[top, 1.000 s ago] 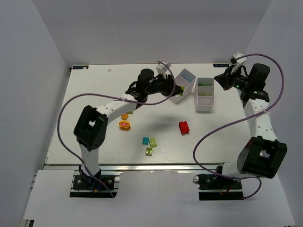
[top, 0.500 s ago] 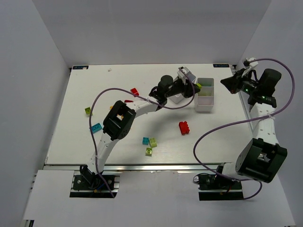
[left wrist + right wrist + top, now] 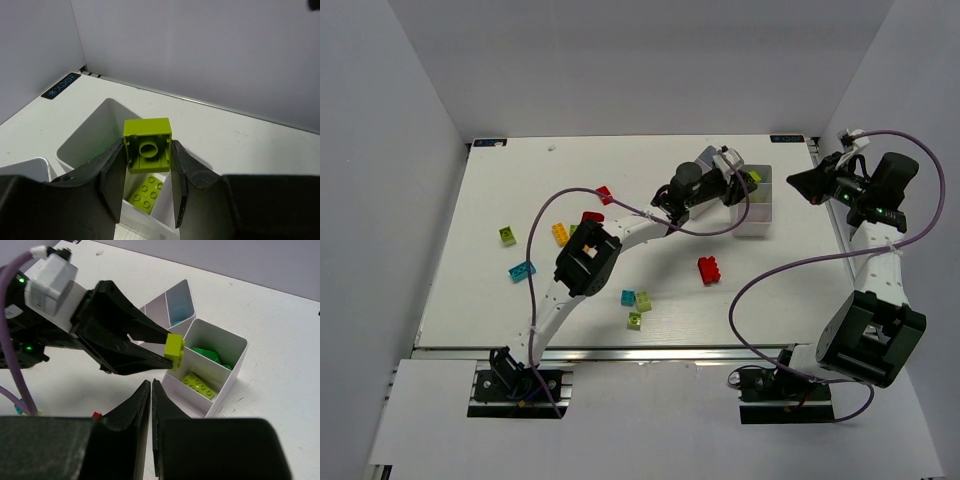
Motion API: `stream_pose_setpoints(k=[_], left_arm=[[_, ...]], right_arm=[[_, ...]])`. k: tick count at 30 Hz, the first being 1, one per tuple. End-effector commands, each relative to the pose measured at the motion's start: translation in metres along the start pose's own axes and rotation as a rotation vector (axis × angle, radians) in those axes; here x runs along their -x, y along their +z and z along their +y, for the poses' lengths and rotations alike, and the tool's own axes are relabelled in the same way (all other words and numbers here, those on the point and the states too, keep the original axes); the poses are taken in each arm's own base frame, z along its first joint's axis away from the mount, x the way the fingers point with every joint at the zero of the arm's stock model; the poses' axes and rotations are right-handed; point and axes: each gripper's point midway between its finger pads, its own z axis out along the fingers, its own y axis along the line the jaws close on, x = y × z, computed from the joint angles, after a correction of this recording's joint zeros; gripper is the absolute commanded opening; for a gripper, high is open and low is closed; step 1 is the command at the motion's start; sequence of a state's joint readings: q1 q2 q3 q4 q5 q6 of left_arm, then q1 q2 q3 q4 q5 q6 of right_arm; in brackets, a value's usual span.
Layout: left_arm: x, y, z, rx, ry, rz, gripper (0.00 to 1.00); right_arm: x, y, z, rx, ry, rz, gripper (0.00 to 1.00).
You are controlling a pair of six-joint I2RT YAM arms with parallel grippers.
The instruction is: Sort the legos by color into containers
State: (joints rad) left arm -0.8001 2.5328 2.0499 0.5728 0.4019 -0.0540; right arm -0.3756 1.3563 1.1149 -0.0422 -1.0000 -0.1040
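Observation:
My left gripper (image 3: 744, 186) is shut on a lime lego (image 3: 753, 178) and holds it above the far part of the right white container (image 3: 752, 222). In the left wrist view the lime lego (image 3: 147, 131) sits between the fingers (image 3: 112, 175), with a flat lime lego (image 3: 146, 196) in the compartment below. The right wrist view shows that lime lego (image 3: 174, 348), the flat lime lego (image 3: 199, 385) and green legos (image 3: 207, 355) in the container (image 3: 235, 371). My right gripper (image 3: 796, 183) is shut and empty, to the right of the container. The other container (image 3: 706, 160) is mostly hidden behind my left arm.
Loose legos lie on the table: red (image 3: 708, 269), small red (image 3: 604, 194), dark red (image 3: 591, 216), orange (image 3: 560, 233), lime (image 3: 507, 236), cyan (image 3: 522, 271), and a cyan and lime cluster (image 3: 636, 302). The left arm stretches across the table's middle.
My left arm has swung right from the left container to above the right container, carrying the lime lego. My right gripper has drawn back to the right.

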Motion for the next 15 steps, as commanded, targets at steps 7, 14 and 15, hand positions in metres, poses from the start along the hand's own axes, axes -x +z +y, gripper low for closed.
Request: stream_pose_setpoints(k=[7, 14, 15], left_arm=[[0.000, 0.009, 0.010, 0.078, 0.080, 0.031, 0.07], [-0.005, 0.011, 0.011, 0.119, 0.078, 0.057, 0.43], [-0.004, 0.012, 0.010, 0.121, 0.083, 0.058, 0.45]], right_arm=[[0.015, -0.005, 0.013, 0.044, -0.046, -0.045, 0.12], [0.014, -0.007, 0.017, 0.055, -0.045, -0.045, 0.14], [0.013, -0.007, 0.017, 0.055, -0.045, -0.046, 0.15]])
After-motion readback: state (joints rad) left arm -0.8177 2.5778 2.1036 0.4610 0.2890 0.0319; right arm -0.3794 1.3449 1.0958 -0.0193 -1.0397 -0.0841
